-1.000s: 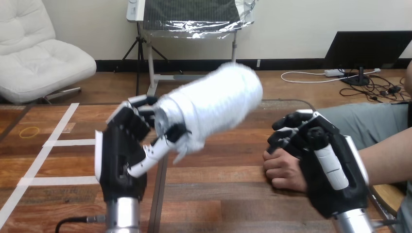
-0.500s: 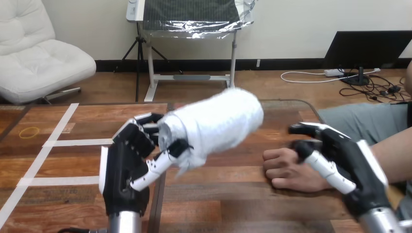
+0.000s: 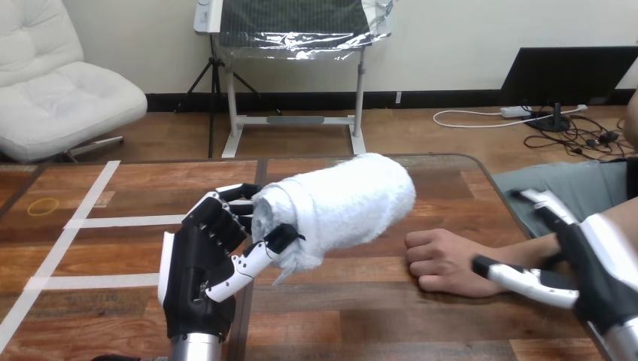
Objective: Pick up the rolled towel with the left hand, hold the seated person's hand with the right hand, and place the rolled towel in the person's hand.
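Note:
The rolled white towel (image 3: 338,207) is held above the table, its far end pointing right, with my left hand (image 3: 197,272) shut round its near end. The person's hand (image 3: 442,260) rests on the table as a loose fist at centre right. My right hand (image 3: 602,265) is at the right edge, open. Its straight thumb (image 3: 524,278) reaches along the near side of the person's wrist, and its fingers (image 3: 548,207) stretch out beyond the forearm. I see nothing of that hand curled round the wrist.
The wooden table (image 3: 361,316) has white tape lines (image 3: 90,222) on its left part and a small yellow ring (image 3: 43,206) at far left. A dark seam runs down the table in front of my left arm.
My right hand has come off the person's fist, drawn back right along the forearm, and opened. My left hand has lowered a little with the towel.

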### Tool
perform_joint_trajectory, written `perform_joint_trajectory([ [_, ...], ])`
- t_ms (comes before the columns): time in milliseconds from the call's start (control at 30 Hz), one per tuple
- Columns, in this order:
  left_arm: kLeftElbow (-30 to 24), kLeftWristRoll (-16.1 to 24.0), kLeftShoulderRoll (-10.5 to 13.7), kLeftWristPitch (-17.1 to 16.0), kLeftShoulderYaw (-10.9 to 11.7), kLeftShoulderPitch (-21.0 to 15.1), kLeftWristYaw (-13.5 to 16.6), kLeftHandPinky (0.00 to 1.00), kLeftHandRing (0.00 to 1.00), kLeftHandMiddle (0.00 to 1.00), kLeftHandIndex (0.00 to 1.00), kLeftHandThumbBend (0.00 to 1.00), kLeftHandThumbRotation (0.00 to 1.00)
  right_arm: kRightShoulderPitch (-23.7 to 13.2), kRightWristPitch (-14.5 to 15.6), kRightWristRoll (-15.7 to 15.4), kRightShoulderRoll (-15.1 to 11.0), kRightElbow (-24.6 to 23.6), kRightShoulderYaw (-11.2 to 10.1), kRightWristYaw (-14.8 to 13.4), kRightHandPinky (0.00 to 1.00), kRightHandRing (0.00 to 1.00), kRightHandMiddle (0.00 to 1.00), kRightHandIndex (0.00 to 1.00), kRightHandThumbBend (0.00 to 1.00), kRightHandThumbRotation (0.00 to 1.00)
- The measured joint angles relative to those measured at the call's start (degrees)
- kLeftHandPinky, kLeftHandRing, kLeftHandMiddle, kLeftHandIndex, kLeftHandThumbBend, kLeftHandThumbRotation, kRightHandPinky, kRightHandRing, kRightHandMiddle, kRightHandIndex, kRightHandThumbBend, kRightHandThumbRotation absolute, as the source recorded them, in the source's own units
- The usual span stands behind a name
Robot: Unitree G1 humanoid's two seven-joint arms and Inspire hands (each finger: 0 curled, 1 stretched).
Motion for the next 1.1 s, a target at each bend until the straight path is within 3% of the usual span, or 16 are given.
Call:
perform_joint_trajectory([
  [200,0.0,0.04,-0.04,-0.24,0.04,-0.43,-1.36,0.42,0.42,0.46,0.54,0.6,0.0,-1.87,1.45,-5.7,-4.27,0.25,0.05,-0.82,0.0,1.0,1.0,1.0,0.91,0.43],
  [433,0.0,0.1,-0.06,-0.74,0.21,-1.28,-2.36,0.42,0.42,0.46,0.54,0.6,0.01,-4.98,4.32,-9.47,-7.5,-0.09,1.13,-0.26,0.0,1.0,1.0,0.99,0.91,0.33],
  [833,-0.02,0.04,-0.08,-1.33,0.74,-2.87,-2.71,0.42,0.42,0.46,0.54,0.59,0.0,-7.99,8.84,-12.15,-9.69,-5.36,3.93,4.16,0.0,1.0,0.99,0.93,0.95,0.13],
  [1100,-0.02,0.42,-0.08,-1.33,0.87,-2.92,-1.81,0.42,0.42,0.46,0.54,0.59,0.0,-8.0,11.16,-13.7,-11.09,-9.4,5.7,8.14,0.0,1.0,0.97,0.9,0.97,0.07],
])
